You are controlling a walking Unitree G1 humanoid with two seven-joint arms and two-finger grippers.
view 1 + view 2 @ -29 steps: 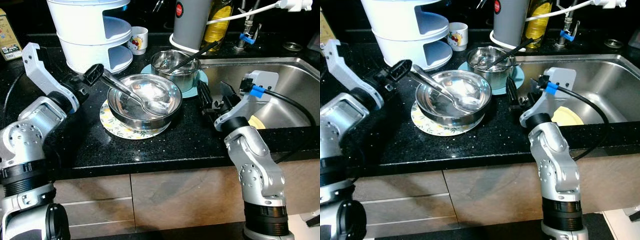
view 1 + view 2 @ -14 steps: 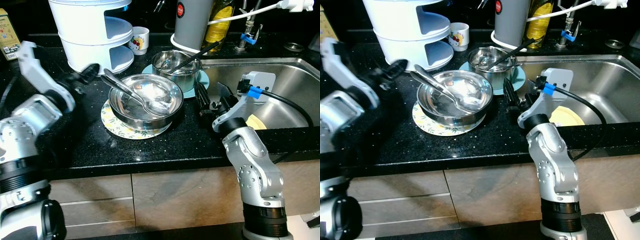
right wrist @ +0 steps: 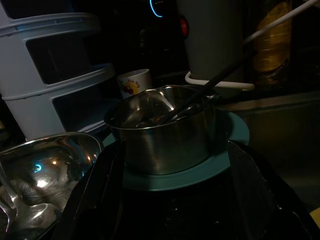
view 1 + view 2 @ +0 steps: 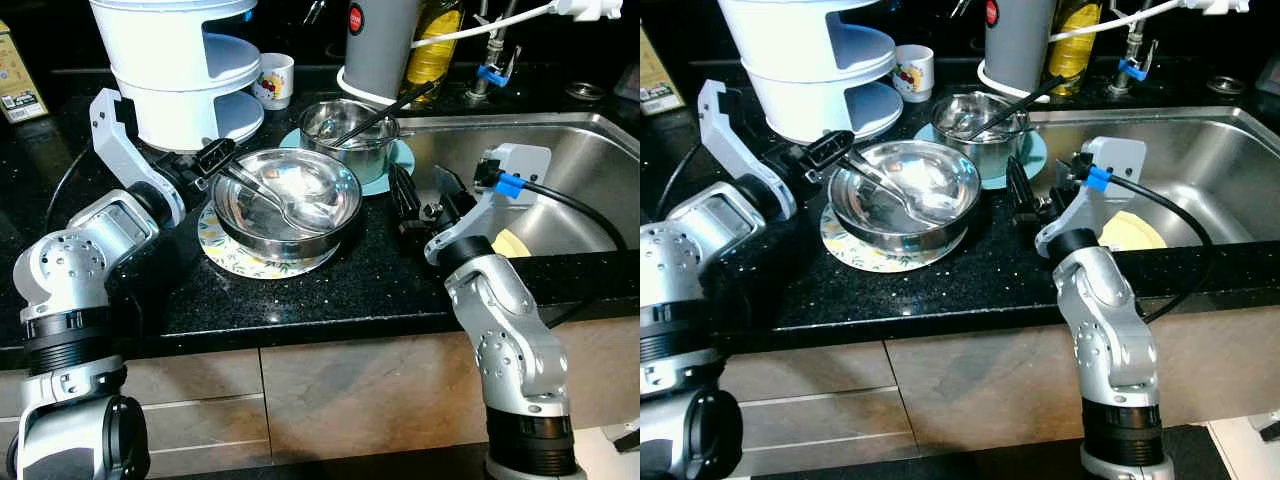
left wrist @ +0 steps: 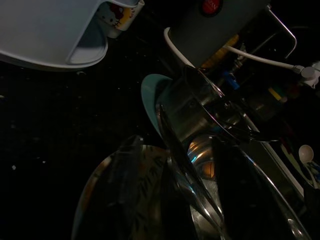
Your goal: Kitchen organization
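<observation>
A black speckled counter (image 4: 330,290) is being shown here, with a steel sink (image 4: 590,190) set into it on the right. A big steel bowl (image 4: 288,200) is being carried by a flowery plate (image 4: 232,255) near the middle, and a large spoon (image 4: 285,205) is lying inside it with the handle sticking out over the left rim. The left gripper (image 4: 218,158) is being held right at that handle end, just beside the bowl's rim; its fingers look spread apart in the left wrist view, with the handle running between them, but whether metal is actually being touched can't be told. A smaller steel pot (image 4: 352,128) is sitting on a teal plate (image 4: 400,165) just behind the bowl, with a black utensil (image 4: 395,105) leaning out of it. The right gripper (image 4: 420,195) is being held low over the counter beside the teal plate, fingers wide apart, nothing being gripped. A white tiered rack (image 4: 180,70), a small cartoon cup (image 4: 275,78) and a grey cylinder (image 4: 380,40) are standing at the back.
</observation>
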